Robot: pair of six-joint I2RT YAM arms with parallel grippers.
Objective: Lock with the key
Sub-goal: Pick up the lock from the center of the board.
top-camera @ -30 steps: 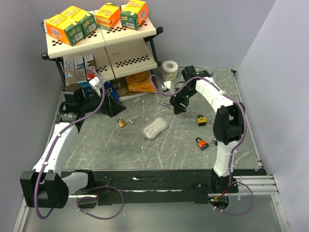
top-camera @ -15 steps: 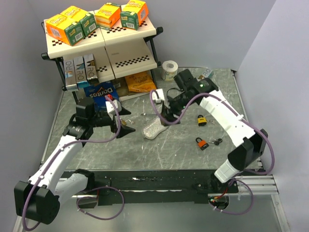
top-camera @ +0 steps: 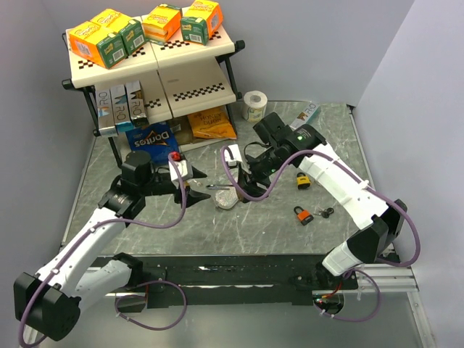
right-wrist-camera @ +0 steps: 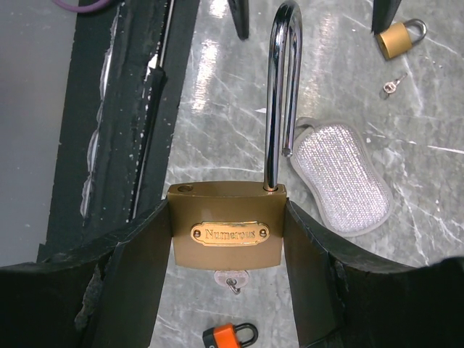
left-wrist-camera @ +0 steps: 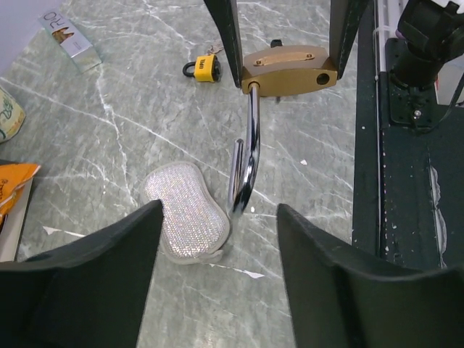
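- Two grippers faced each other mid-table in the top view: the left gripper (top-camera: 190, 190) and right gripper (top-camera: 239, 188), with the padlock (top-camera: 217, 186) between them, above a glittery pad (top-camera: 230, 197). A blue bag (top-camera: 153, 138) under the shelf read "Doritos".
- In the left wrist view, the left gripper's fingers stood wide apart with the shackle's tip between them. Straight ahead, the right gripper's thin fingers pinched the brass padlock body. The shackle (left-wrist-camera: 251, 145), its free end out of the body, ran lengthwise toward the left gripper, so that arm was nearer the tip. A yellow lock (left-wrist-camera: 206, 69) lay beyond, and a box (left-wrist-camera: 67, 38) showed "RO".
- In the right wrist view, the right gripper clamped the body's two sides, and the plate read "Numerous". The shackle pointed straight away. A silvery piece under the body was probably the key (right-wrist-camera: 230, 280), on the end facing this wrist. Closing would likely mean a push along the shackle's axis. An orange lock (right-wrist-camera: 228, 336) lay below.
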